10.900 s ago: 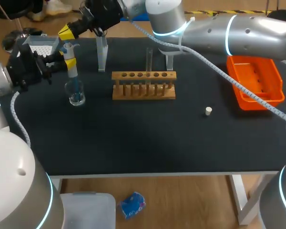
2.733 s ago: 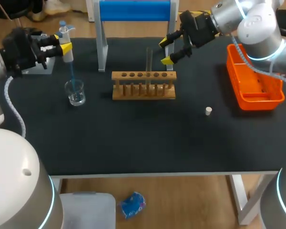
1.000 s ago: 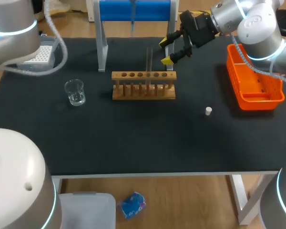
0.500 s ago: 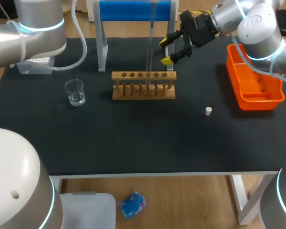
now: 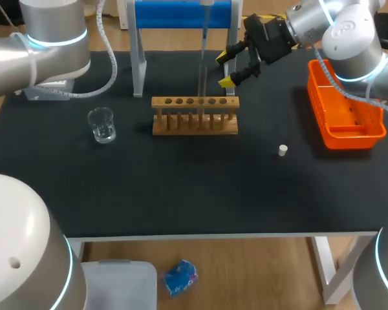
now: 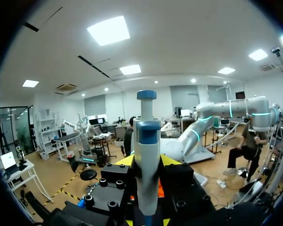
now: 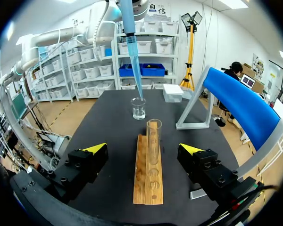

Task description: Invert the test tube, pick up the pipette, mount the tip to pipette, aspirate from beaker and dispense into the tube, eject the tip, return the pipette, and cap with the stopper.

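Left claw clamped on pipette; blue tip above test tube standing ahead of right claw, spread apart. Best centre tip over mouth, lower vertically, dispense slowly.

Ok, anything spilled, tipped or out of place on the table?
Nothing stands out. The test tube stands upright in the rack, the beaker is upright with no spill visible, and the stopper lies alone on the table, not yet used.
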`<control>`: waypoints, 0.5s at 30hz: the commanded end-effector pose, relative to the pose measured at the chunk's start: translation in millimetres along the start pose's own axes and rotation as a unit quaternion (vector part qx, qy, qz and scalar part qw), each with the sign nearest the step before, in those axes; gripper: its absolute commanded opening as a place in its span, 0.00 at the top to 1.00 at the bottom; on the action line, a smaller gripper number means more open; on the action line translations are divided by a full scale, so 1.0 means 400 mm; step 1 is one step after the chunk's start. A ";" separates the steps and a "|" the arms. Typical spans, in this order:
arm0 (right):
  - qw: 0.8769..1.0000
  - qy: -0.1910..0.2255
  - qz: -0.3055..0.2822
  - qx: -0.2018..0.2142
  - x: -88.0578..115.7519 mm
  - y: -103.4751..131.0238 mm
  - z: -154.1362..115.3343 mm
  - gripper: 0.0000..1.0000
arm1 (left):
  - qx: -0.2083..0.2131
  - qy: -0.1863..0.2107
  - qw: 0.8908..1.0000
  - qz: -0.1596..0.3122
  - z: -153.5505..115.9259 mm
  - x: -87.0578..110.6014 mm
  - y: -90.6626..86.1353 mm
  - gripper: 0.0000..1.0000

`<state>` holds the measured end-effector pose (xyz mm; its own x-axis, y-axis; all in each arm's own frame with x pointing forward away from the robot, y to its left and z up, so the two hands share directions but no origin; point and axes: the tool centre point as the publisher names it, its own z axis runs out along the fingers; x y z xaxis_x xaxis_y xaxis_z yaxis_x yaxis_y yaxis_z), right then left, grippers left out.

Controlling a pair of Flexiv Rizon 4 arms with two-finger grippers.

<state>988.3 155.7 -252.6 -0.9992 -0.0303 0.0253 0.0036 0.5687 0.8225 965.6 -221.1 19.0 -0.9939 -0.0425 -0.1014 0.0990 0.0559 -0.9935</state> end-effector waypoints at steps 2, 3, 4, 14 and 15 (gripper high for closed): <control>1.000 0.001 0.000 0.001 -0.002 0.000 -0.002 0.00 | -0.001 0.000 1.000 0.000 -0.002 0.001 -0.002 1.00; 1.000 0.001 0.000 0.001 -0.002 0.000 -0.002 0.00 | -0.001 0.000 1.000 0.000 -0.002 0.001 -0.002 1.00; 1.000 0.001 0.000 0.001 -0.002 0.000 -0.002 0.00 | -0.001 0.000 1.000 0.000 -0.002 0.001 -0.002 1.00; 1.000 0.001 0.000 0.001 -0.002 0.000 -0.002 0.00 | 0.020 0.004 1.000 -0.004 -0.021 -0.048 0.019 1.00; 1.000 0.001 0.000 0.001 -0.002 0.000 -0.002 0.00 | 0.020 0.004 1.000 -0.005 -0.021 -0.052 0.022 1.00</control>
<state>988.3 155.6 -252.6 -0.9992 -0.0303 0.0253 0.0036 0.5687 0.8225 978.3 -211.2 16.6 -0.9944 -0.0522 -0.0917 0.0906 0.0224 -0.9956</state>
